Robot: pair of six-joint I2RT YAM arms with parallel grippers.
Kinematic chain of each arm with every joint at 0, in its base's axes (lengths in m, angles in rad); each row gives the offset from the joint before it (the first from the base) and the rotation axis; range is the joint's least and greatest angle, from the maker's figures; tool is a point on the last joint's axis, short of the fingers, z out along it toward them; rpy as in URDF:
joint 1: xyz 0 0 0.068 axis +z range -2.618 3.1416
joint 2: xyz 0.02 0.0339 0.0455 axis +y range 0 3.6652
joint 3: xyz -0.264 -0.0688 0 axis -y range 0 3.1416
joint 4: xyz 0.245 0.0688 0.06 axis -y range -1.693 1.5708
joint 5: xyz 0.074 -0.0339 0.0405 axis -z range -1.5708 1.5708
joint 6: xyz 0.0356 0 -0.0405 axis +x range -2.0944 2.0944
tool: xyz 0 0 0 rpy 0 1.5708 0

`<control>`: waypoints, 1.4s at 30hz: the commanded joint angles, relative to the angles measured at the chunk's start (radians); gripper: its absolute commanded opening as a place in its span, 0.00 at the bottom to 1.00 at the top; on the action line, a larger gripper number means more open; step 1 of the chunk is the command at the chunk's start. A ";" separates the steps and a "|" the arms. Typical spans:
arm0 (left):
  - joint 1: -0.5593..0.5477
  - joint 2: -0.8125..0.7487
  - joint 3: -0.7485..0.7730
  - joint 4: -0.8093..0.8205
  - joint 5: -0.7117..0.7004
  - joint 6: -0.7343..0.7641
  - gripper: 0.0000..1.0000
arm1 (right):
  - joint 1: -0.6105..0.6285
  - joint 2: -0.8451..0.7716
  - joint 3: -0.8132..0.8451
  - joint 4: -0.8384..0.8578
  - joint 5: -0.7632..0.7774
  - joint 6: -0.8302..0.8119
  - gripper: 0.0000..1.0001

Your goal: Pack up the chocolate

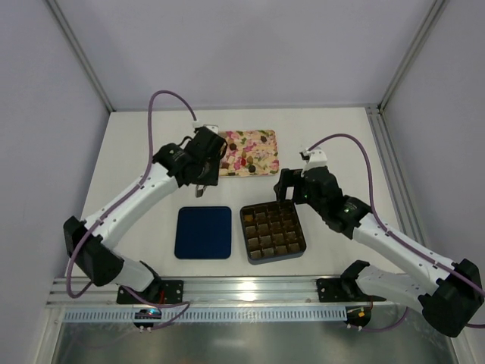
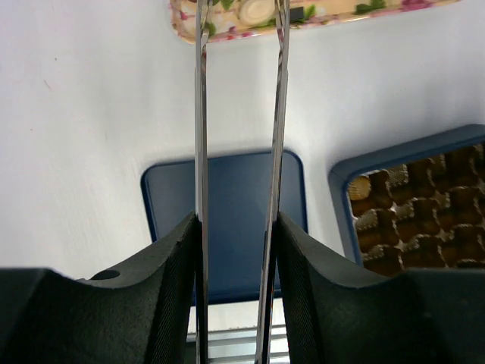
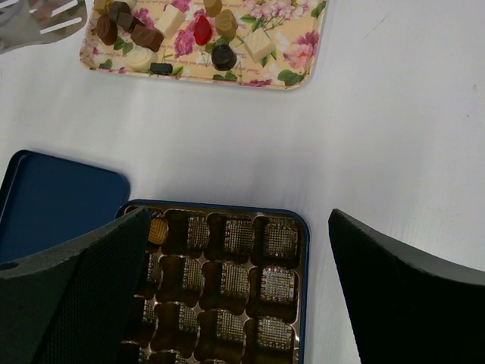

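The chocolate [image 3: 151,38] lies on the tray [image 3: 295,57] at the far middle of the tabletop [image 1: 341,152]. The left tool [image 2: 241,15], blades slightly apart, is at the tray's left end – the closer arm. The right tool [image 3: 240,227], spread wide, hovers over the box [image 3: 303,303], nearer.

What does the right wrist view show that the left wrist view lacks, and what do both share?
Only right wrist: the red chocolate piece and the right gripper, open wide. Only left wrist: the black fingers of the left gripper, blades slightly apart. Both: the floral pink-and-yellow tray, dark blue lid and dark blue box of gridded cells.
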 commanded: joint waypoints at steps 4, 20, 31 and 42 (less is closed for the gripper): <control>0.080 0.125 0.057 0.096 0.078 0.109 0.44 | 0.001 0.010 0.027 0.021 -0.008 -0.002 1.00; 0.123 0.296 0.080 0.170 0.112 0.140 0.44 | -0.001 0.014 0.023 0.018 0.000 -0.013 1.00; 0.129 0.330 0.088 0.183 0.152 0.150 0.42 | -0.001 0.024 0.029 0.017 0.007 -0.022 1.00; 0.129 0.336 0.111 0.156 0.128 0.152 0.37 | -0.002 0.041 0.035 0.021 0.006 -0.022 1.00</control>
